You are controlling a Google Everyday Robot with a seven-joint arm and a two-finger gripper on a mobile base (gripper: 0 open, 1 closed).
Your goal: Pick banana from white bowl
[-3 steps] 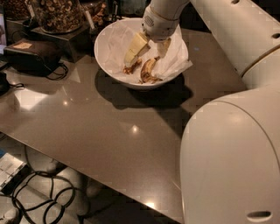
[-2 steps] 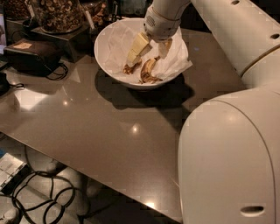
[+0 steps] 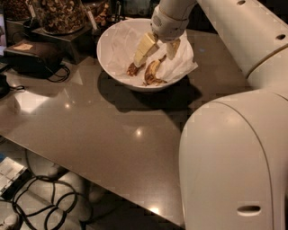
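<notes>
The end effector [image 3: 158, 50] hangs inside the white bowl [image 3: 108, 63], reaching down from the arm's pale wrist near the far edge of the surface [image 3: 112, 134]. Its two cream fingers [image 3: 145, 49] are spread apart and released, with nothing clamped between them. One finger slants down toward the middle of the bowl. The other shows shorter, on the side where the paper overhangs.

Just below the gap lies the banana [image 3: 152, 72], small, curved and heavily browned. It rests on the crinkled white paper [image 3: 180, 63] that lines the bowl, and its thin end points up toward the space between the fingers. From where I stand the fingertips look just short of the fruit, though I cannot be sure the longer one isn't touching it. Just beside the banana, toward the left edge, sits a shorter stubby brown piece [image 3: 132, 68], close to the tip of the longer finger. The paper spills over the rim on the right side, and the bowl throws a dark shadow toward the near edge.

Toward the far left corner a glass jar of nuts [image 3: 58, 13] stands on a dark stand [image 3: 63, 37]. A black case [image 3: 31, 56] with a thin cord lies by the left edge. The robot's big white body [image 3: 234, 157] fills the near right. Below the near left edge, black cables [image 3: 40, 197] coil on the floor.
</notes>
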